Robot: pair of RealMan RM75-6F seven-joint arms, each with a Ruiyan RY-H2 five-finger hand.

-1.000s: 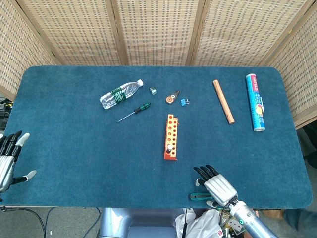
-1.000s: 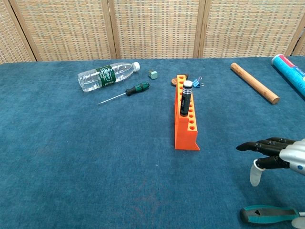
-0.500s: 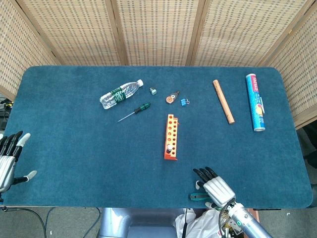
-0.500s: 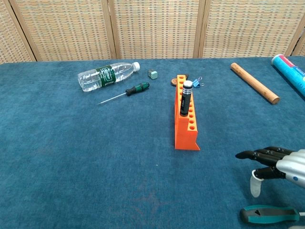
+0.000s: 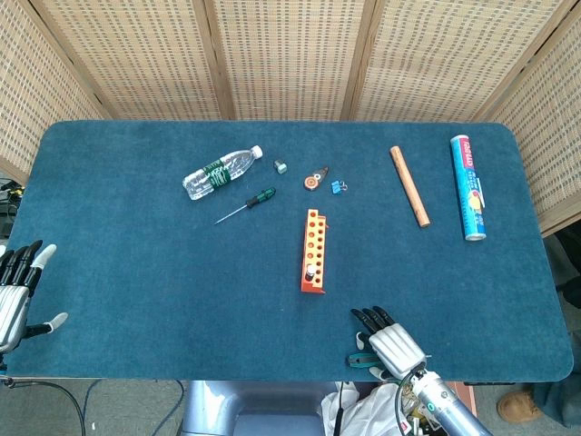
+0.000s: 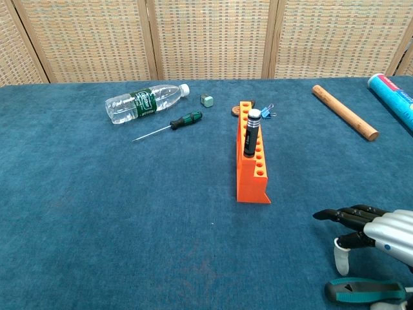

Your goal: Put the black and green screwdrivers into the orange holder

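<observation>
Orange holder upright at table centre, black screwdriver standing in one of its holes. Green screwdriver flat on the blue cloth at ten o'clock from the holder, just below a plastic bottle. Right hand low at five o'clock from the holder, fingers spread, gripping nothing, teal-handled screwdriver beneath. Left hand off at the table's left edge, fingers apart, empty.

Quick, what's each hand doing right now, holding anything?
Left hand: open, holding nothing.
Right hand: open, fingers extended, holding nothing.
</observation>
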